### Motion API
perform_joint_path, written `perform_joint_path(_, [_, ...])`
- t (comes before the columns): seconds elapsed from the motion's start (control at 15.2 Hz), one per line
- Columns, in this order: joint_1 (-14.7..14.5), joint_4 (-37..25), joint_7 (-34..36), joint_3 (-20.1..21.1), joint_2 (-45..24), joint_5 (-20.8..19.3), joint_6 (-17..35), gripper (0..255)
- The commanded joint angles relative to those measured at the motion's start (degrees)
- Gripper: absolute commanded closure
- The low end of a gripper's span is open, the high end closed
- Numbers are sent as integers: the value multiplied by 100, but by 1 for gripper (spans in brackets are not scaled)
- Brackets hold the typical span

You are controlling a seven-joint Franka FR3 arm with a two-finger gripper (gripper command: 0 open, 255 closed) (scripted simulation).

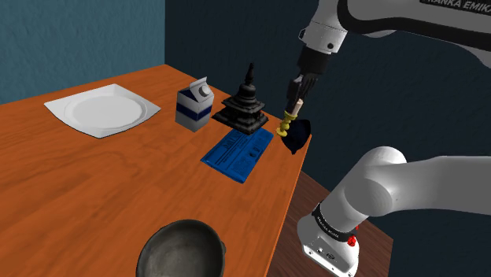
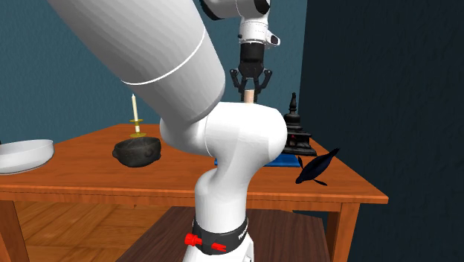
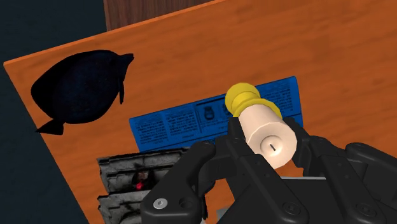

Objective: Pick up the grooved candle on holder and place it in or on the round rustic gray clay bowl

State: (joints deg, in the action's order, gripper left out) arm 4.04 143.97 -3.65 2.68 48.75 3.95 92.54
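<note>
Shoulder view, taken left to right: a white plate (image 1: 98,110) lies far out from the gripper (image 1: 299,93), then comes a blue-and-white carton (image 1: 194,106), then a black tiered figurine (image 1: 245,106) just beside the gripper, with a blue leaflet (image 1: 236,153) below and beside it. The gripper is pinching the cream candle (image 1: 292,112) near its upper end. The candle's yellow holder hangs lowest, above the blue leaflet, with a black fish-shaped thing (image 1: 297,136) off to the side at the edge of the table (image 1: 94,189). The dark gray bowl (image 1: 182,250) sits well apart from the gripper, beyond the leaflet.

The candle looks lifted, so the step in hand is judged to be the carry. A firm pinch matters, since the candle hangs tilted. The path should rise clear of the figurine's spire before crossing to the bowl. Over the bowl, the holder should go down first and rest inside before the jaws part.

The wrist view adds what the side-on look lacks: the candle's flat top with its wick dot, and 2 fingers (image 3: 238,143) pressed against its sides. The second exterior view adds 1 more thing, a slim white candle on a gold stand (image 2: 135,117) behind the bowl, well apart from the gripper. It should not be mistaken for the load.
</note>
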Motion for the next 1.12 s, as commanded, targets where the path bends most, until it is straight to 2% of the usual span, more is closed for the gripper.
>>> perform_joint_path(0.0, [-121, -58, 284, 254, 76, 213, -120, 255])
perform_joint_path(0.59, [-609, -392, 1551, 1436, 54, 1152, -267, 255])
perform_joint_path(1.06, [-808, -996, 2532, 2376, -363, 1741, -224, 255])
